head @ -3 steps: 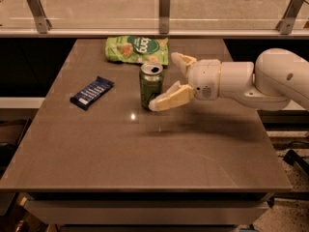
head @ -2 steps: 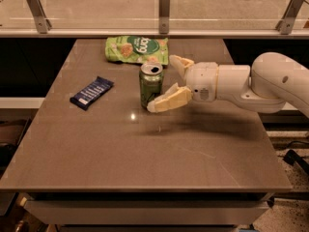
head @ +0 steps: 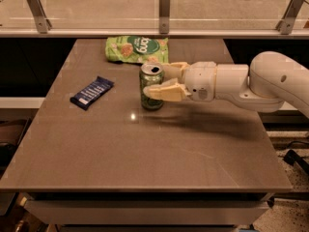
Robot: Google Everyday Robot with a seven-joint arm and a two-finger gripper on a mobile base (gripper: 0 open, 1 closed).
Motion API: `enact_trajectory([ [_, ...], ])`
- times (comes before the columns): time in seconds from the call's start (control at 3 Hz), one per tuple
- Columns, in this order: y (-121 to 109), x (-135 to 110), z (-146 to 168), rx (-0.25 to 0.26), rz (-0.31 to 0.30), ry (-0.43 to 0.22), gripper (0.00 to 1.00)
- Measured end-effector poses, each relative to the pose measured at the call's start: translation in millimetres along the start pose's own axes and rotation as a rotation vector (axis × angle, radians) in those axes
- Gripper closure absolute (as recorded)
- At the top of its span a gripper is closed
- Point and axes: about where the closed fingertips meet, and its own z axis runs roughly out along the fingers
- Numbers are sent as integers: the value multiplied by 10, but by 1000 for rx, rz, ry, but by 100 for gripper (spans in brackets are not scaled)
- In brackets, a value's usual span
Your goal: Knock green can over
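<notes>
The green can (head: 148, 80) stands upright just above the frame's centre. The gripper (head: 159, 80) reaches in from the right, its fingers (head: 166, 92) straddling the can and closing on it. A snack bag (head: 137, 49) lies behind on the table (head: 145, 158).

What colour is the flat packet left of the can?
The packet is dark blue with pale markings, camera view; the gripper is at the green can.

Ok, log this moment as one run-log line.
gripper: closing, at green can | green can: upright, not yet knocked | green snack bag: behind can | dark wrapped bar: camera-left of can
</notes>
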Motion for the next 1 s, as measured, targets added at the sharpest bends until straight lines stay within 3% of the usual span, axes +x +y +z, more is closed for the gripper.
enact_trajectory([
  [0.67,27,-23,38,-8,-4,-1,87],
  [1.0,39,-34,56,-12,-5,-1,100],
])
